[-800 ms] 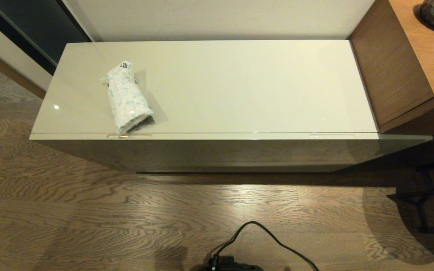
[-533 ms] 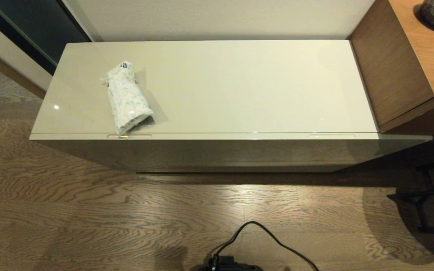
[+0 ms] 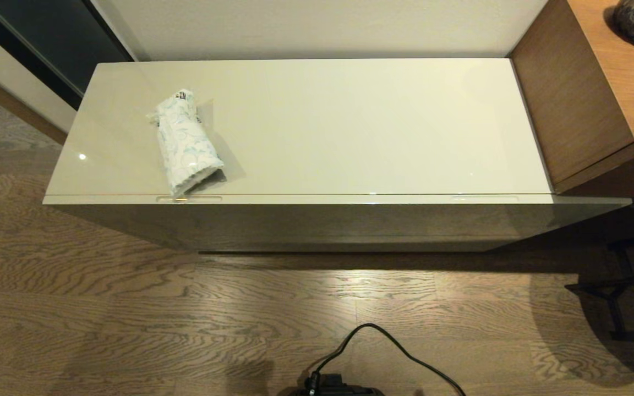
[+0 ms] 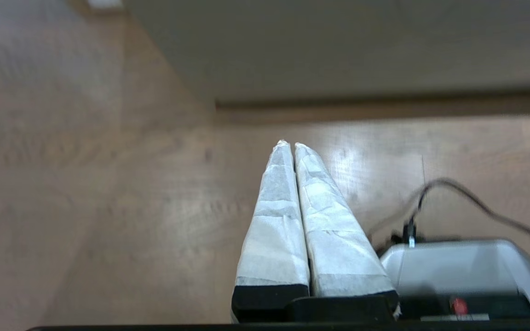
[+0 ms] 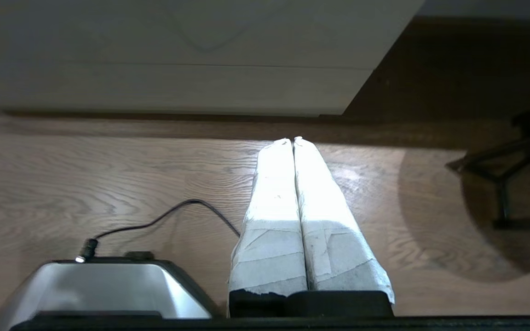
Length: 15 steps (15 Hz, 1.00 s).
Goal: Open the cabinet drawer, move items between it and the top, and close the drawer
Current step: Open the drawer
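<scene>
Below my head camera the floor (image 3: 130, 308) fills the near half of the view, and the long cabinet stands against the wall with its top (image 3: 350, 121) facing up at me, a glossy cream-beige slab butting the brown unit (image 3: 575, 104) on its right end. I judge that nothing has started: the drawer (image 3: 328, 220) sits fully closed, its front flush under the top, so the first job is to get a gripper into one of the two slot handles, the left slot (image 3: 189, 198) or the right slot (image 3: 485, 198), along the front edge. Both arms hang parked low over the floor, out of the head view. The left gripper (image 4: 289, 145) has its taped fingers pressed together on nothing, and so does the right gripper (image 5: 291, 140), each pointing toward the cabinet's foot. A black cable (image 3: 383, 344) curls on the floor by my base. The bundle (image 3: 186, 142) lies on the top's left part, its near end right at the front edge above the left slot; it is soft, white, rolled, with pale blue-green swirls. I see no slippers; they may be inside the drawer.
</scene>
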Motion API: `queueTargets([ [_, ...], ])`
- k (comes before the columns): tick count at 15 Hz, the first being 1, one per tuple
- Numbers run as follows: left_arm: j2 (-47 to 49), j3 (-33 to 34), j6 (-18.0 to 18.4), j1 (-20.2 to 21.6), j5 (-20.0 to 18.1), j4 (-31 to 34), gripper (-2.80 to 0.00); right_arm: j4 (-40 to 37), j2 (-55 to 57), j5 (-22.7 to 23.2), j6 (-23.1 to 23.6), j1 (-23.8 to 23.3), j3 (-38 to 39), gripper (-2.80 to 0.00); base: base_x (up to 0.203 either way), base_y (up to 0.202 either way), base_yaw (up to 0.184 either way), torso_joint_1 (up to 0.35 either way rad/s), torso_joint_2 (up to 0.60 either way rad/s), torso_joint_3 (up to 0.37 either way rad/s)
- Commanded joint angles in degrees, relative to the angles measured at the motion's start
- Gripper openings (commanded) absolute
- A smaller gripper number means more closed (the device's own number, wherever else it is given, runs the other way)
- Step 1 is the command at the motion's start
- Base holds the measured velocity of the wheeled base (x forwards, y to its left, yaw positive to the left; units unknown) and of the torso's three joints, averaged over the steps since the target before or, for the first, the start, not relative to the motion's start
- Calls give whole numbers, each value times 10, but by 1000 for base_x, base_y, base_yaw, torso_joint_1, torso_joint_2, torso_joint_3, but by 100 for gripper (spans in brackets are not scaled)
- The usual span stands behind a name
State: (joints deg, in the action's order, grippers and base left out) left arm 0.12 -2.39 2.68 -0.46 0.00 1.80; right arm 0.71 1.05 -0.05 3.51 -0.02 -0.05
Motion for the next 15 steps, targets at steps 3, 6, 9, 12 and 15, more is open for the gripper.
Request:
queueTargets([
  [3,74,-138,-11,0,-1,15,-280,2,-5,3,5,0,1,-280,0,0,0,0,0,0],
  [6,69,-171,-32,0,-3,22,-280,-17,-4,5,3,0,-18,-280,0,0,0,0,0,0],
  [9,57,-185,-34,1,-2,59,-280,-173,-2,28,-31,0,-200,-280,0,0,0,0,0,0],
  [12,86,-215,-36,1,0,61,-280,-281,7,64,-69,0,-350,-280,0,0,0,0,0,0],
  [15,147,-269,-61,1,9,73,-280,-308,129,70,-164,-1,-513,-280,0,0,0,0,0,0],
])
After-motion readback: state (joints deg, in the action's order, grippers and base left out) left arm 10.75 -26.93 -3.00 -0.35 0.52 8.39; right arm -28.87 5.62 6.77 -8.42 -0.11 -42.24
